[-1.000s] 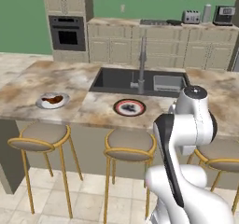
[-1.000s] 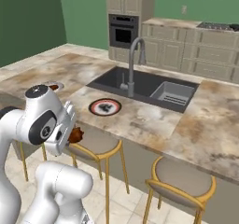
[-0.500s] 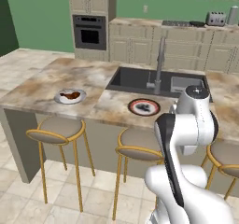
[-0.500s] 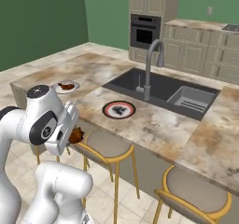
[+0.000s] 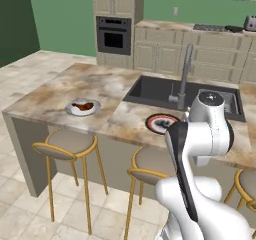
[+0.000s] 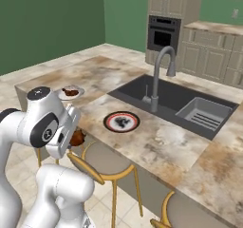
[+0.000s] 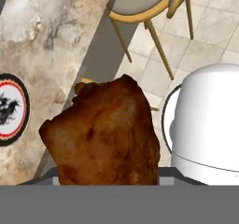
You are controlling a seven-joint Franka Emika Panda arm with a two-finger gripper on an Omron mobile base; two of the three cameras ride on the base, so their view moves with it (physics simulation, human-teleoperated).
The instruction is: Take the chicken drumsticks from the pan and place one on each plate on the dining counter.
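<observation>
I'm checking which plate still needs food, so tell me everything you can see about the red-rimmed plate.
The red-rimmed plate is small, round and flat, white in the middle with a dark red band edged in black. A dark printed-looking motif sits at its centre; no drumstick lies on it. It rests on the dining counter, near the front edge and just in front of the sink, above a stool. Nothing touches it but the counter. It looks glazed, like ceramic.
</observation>
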